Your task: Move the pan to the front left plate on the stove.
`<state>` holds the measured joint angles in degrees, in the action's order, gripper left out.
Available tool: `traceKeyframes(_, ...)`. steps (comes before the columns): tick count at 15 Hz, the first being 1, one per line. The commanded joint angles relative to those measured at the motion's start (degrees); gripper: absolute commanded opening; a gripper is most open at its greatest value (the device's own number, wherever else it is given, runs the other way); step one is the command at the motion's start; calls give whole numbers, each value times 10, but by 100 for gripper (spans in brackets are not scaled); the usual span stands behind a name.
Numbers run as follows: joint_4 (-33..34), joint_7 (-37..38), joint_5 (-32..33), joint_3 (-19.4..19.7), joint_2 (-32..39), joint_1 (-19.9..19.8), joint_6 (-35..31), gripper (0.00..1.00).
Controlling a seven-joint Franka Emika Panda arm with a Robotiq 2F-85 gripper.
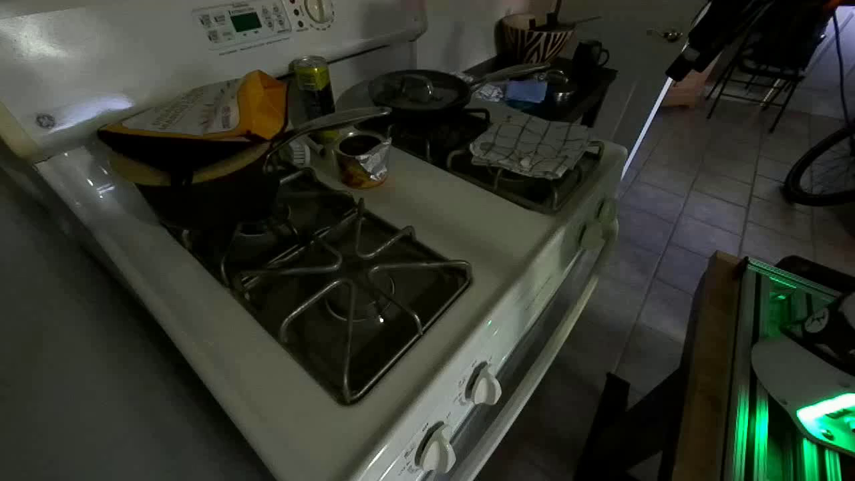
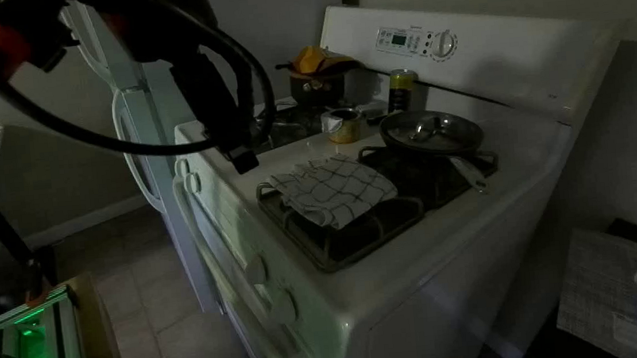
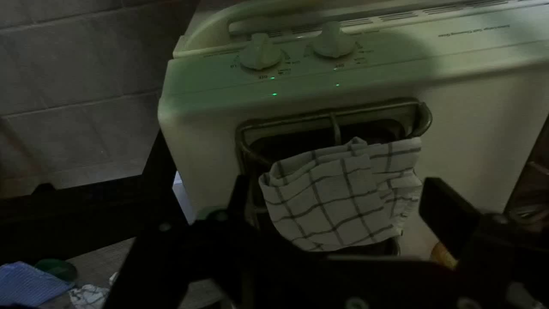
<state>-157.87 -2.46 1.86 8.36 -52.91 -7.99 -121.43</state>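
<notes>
- At the left in an exterior view, a yellow-orange bag (image 1: 200, 110) lies on a dark deep pot (image 1: 207, 197), which stands at the back left of the white stove (image 1: 427, 187).
- Near to it is a tall can (image 1: 314, 87), upright.
- Then comes the front left plate (image 1: 354, 277), with its metal prongs.
- On the middle strip of the stove stands a small copper-coloured vessel (image 1: 361, 167).
- Further right, the pan (image 1: 419, 93) rests on the back right grate (image 2: 492, 158), its handle (image 1: 513, 73) directed to the right.
- A checked cloth (image 1: 531, 143) lies on the front right grate (image 2: 329, 267).
- At the far right, the gripper (image 3: 336, 182) is in the air; in the wrist view its jaws stand wide apart and hold nothing.
</notes>
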Motion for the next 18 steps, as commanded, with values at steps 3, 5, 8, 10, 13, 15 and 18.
traceKeyframes(3,0,-1,-2,-2,1,-2,2,100)
traceKeyframes(5,0,-1,-2,-2,1,-2,2,100)
traceKeyframes(8,1,-48,-34,38,18,29,-128,100)
traceKeyframes(10,10,-117,-48,78,38,62,-184,100)
traceKeyframes(13,42,-224,-90,160,68,131,-175,100)
traceKeyframes(15,87,-287,-110,212,92,165,-111,100)
traceKeyframes(18,165,-358,-133,253,145,198,-22,100)
